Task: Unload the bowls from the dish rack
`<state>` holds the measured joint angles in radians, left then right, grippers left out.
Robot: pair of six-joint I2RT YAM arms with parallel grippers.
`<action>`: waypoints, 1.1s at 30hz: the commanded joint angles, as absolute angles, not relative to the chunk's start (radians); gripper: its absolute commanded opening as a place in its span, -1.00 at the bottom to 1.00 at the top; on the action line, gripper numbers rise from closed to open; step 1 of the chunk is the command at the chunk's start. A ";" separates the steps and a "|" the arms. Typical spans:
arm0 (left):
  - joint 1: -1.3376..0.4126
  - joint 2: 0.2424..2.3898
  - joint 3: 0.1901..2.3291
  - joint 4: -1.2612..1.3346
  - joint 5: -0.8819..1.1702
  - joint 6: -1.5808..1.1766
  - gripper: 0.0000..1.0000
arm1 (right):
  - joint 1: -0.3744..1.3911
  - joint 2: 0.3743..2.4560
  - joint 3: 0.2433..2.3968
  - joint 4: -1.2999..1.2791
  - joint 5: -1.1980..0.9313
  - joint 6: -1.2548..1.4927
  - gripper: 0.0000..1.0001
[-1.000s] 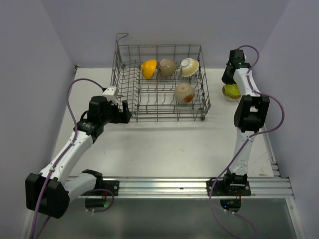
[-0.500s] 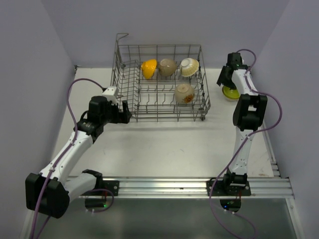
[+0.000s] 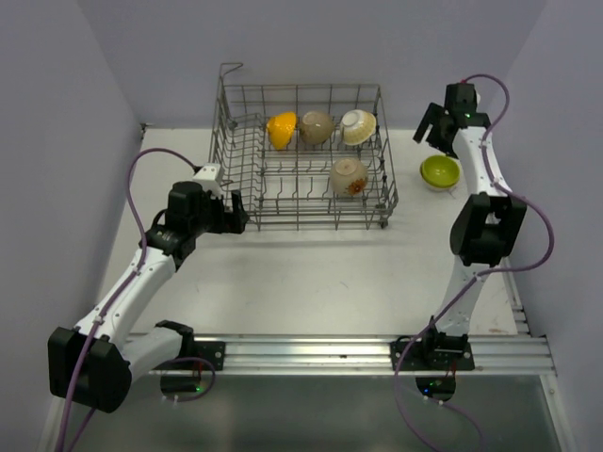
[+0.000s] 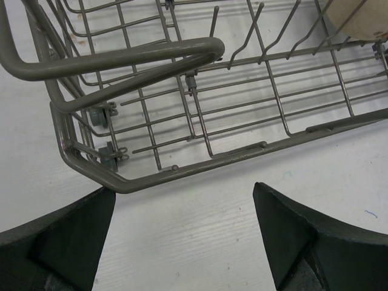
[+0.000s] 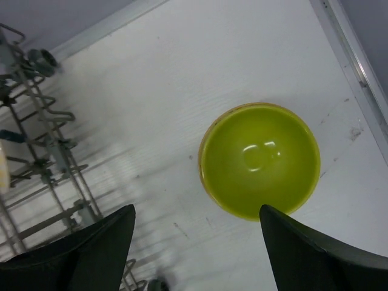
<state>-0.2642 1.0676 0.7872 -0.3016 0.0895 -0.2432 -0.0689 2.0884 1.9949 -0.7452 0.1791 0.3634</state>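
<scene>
L arm reached fwd from its base; L gripper (image 3: 234, 209) hung above the table at the near-left corner of the dish rack (image 3: 294, 209). In the L wrist view its fingers (image 4: 66, 239) were spread wide w/ nothing btwn them, and the rack's bottom corner wire (image 4: 115, 182) lay just ahead of the tips; contact couldn't be judged.

The rack stood on the white table (image 3: 311, 273), toward the far side and a bit L of centre, w/ a handle loop (image 3: 231, 68) rising at its far-left corner. Four bowls were inside. Along the back row, L to R: an orange bowl (image 3: 281, 129), a tan bowl (image 3: 316, 126) and a white bowl (image 3: 358, 126), all tipped on edge. A cream bowl w/ a reddish pattern (image 3: 349, 176) sat one row nearer, on the R half. The L end of the rack showed only tines.

R of the rack, a green bowl (image 3: 439, 171) sat upright on the table, apart from the rack. R gripper (image 3: 430, 124) hung above the table, btwn the rack's far-right corner and that bowl. R wrist view looked down on the bowl w/ fingers (image 5: 91, 251) wide apart and empty, not touching the bowl.
</scene>
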 commanded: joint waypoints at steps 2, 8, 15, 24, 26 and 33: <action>-0.272 1.068 0.785 -0.245 0.129 -0.236 1.00 | -0.074 1.915 1.919 -0.672 0.117 0.419 0.82; -0.273 1.069 0.782 -0.244 0.123 -0.236 1.00 | -0.061 1.751 1.768 -0.536 -0.027 0.463 0.97; -0.273 1.072 0.782 -0.244 0.123 -0.235 1.00 | 0.031 1.724 1.752 -0.485 -0.242 0.446 0.97; -0.273 1.077 0.782 -0.244 0.126 -0.235 1.00 | 0.159 1.897 1.894 -0.618 -0.354 0.393 0.97; -0.273 1.075 0.782 -0.244 0.126 -0.235 1.00 | 0.166 1.948 1.904 -0.630 -0.348 0.408 0.97; -0.273 1.078 0.782 -0.244 0.132 -0.236 1.00 | 0.172 2.062 1.913 -0.650 -0.331 0.416 0.97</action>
